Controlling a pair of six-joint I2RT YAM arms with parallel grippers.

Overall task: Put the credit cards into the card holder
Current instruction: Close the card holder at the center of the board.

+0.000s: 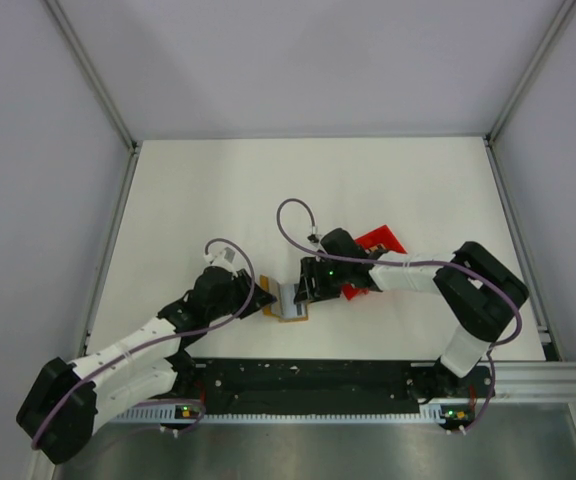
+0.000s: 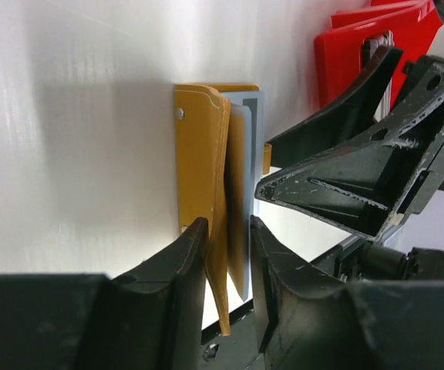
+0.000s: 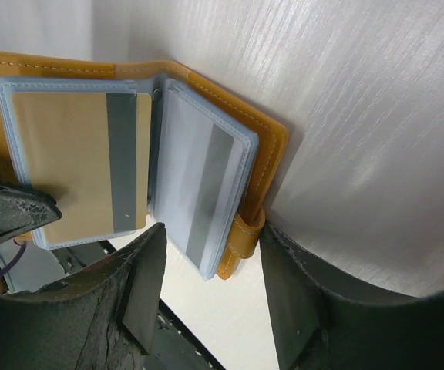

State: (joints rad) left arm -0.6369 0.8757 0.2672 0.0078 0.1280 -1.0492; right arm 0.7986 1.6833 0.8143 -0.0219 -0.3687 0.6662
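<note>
Card holder (image 3: 272,139) lies open on the table (image 3: 376,116), between the two tools. It has two striped cards in its clear sleeves: tan-looking card (image 3: 68,154) and grey-white card (image 3: 195,181). Left gripper (image 2: 227,227) has its jaws narrow, not yet closed on the orange cover, which stands upright between its fingers. Right gripper (image 3: 213,235) has its jaws wide and holds nothing. It straddles the holder's tab (image 3: 247,231) edge from above. Red tray (image 1: 380,242) sits just beside the right gripper, partly under its wrist.
</note>
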